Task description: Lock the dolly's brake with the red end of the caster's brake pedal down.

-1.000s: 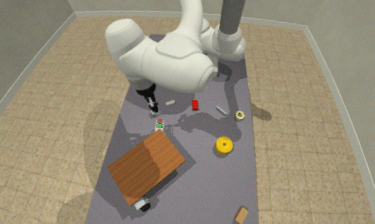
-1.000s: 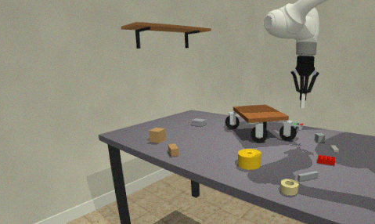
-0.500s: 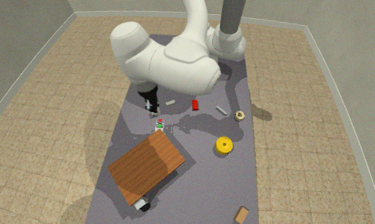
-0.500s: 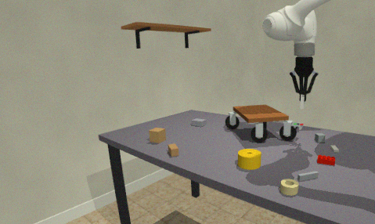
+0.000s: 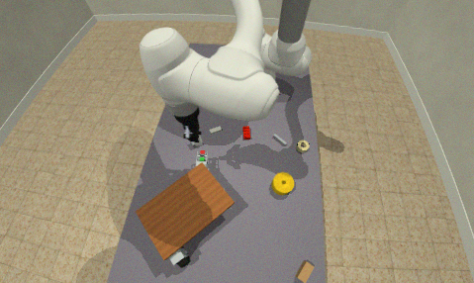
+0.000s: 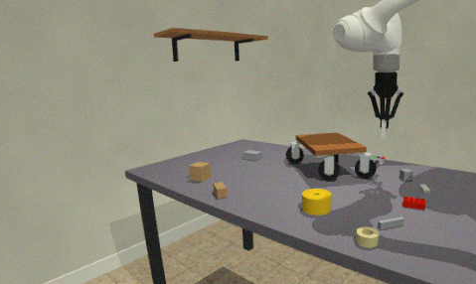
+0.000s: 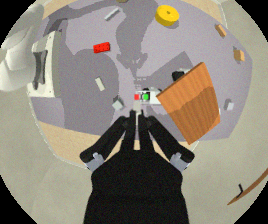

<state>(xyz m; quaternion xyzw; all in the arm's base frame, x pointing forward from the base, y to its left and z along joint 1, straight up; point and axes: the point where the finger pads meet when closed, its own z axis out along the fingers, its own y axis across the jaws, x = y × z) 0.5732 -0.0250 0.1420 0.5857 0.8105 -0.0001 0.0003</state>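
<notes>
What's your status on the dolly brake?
Gripper shut, empty, hanging above the brake pedal, no contact. Dolly standing on the table. Nothing between fingertips and pedal; small grey block sits off to the side.
</notes>
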